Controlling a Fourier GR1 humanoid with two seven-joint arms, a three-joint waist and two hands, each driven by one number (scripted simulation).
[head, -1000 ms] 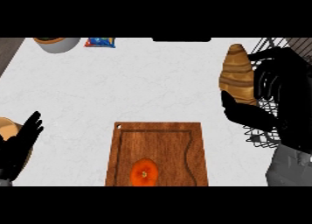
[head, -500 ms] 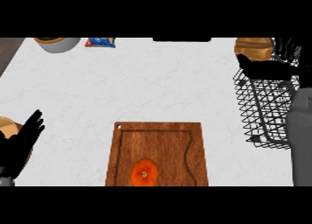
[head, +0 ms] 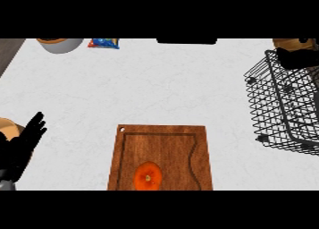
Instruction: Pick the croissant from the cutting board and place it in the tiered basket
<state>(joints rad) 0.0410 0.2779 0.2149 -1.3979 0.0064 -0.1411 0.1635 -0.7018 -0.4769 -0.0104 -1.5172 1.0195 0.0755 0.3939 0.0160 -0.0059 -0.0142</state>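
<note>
Spanning the frame, the white counter (head: 155,89) carries a wire tiered basket (head: 287,112) at right and a wooden cutting board (head: 161,156) at bottom centre; the right hand (head: 297,58), grip unclear, hangs over the basket's far edge beside the croissant (head: 287,43); the left hand (head: 16,147) rests, fingers extended, lower left.

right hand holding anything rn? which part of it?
Yes: the right hand holds the croissant above the tiered basket; fingers cover its lower part, exact contact hidden. Left hand rests open, holding nothing.
</note>
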